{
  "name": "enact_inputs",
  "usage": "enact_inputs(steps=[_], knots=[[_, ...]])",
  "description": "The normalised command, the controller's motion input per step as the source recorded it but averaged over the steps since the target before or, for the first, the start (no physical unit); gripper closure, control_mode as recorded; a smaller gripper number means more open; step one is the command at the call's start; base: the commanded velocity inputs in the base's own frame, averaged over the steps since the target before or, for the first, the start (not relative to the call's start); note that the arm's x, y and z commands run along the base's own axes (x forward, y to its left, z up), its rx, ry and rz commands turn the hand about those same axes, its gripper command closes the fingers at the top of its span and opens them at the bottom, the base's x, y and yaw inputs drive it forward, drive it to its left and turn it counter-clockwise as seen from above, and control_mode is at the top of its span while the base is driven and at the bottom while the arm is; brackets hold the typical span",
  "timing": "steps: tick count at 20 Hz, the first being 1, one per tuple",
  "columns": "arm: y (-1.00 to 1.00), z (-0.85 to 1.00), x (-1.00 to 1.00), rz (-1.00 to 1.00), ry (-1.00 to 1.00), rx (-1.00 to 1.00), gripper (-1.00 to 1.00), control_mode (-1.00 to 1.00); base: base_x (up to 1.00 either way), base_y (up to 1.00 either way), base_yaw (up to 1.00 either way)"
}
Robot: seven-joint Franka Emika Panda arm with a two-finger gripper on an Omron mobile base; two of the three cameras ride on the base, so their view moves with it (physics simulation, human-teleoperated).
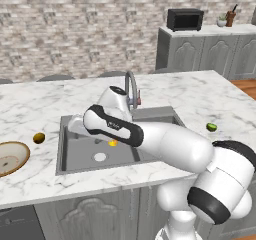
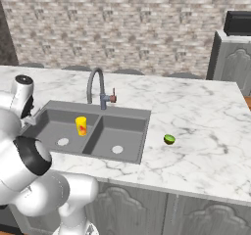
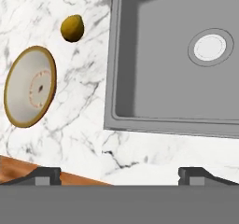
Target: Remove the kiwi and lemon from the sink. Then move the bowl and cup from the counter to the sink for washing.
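Fingers (image 3: 46,175) spread wide, holding nothing, tips poking up at the bottom of the hand view over the near-left table edge, just outside the sink's left wall.

Bowl (image 3: 30,86) is next: tan with a brown rim and pale middle, flat on the table (image 1: 45,99) left of the sink (image 3: 172,111), not touching it. In the left base view the bowl (image 1: 11,157) is cut off by the left edge. Small golden-brown fruit (image 3: 72,27) sits just beyond the bowl, close but apart, also on the table, between bowl and sink rim. Probably the lemon.

Cup (image 2: 81,126), yellow with a red-orange mark, stands upright in the left basin near the divider, so that part looks done. Green-yellow fruit (image 2: 169,139) lies on the table right of the sink, well apart from it. Probably the kiwi. Both basins look free of fruit. Pale drain (image 3: 209,47) visible, faucet (image 2: 96,87) at the far rim.

Step in hand, as I judge: fruit out, cup in, bowl left. Arm (image 1: 150,136) reaches left across the sink toward the bowl side.

Next move calls for: shift the hand further left over the bowl, drop down, pinch the rim since the bowl is too wide to span, lift clear of the sink wall, set it in the left basin without knocking the cup. Watch the nearby fruit on approach.
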Motion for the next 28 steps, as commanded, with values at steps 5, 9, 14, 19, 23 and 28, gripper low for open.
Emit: enact_inputs(steps=[5,9,14,19,23,28], knots=[[0.32,0.04,-0.14,-0.02,0.00,0.03,-1.00,-1.00,0.00,0.00,0.00],[0.28,0.00,-0.05,-0.03,0.01,0.00,-1.00,-1.00,0.00,0.00,0.00],[0.23,0.01,0.00,-0.03,0.04,0.00,-1.00,-1.00,0.00,0.00,0.00],[0.16,0.06,0.01,-0.01,0.06,0.03,-1.00,-1.00,0.00,0.00,0.00],[0.29,0.01,0.00,-0.02,0.01,0.06,-1.00,-1.00,0.00,0.00,0.00],[0.29,0.00,-0.01,-0.02,0.00,0.03,-1.00,-1.00,0.00,0.00,0.00]])
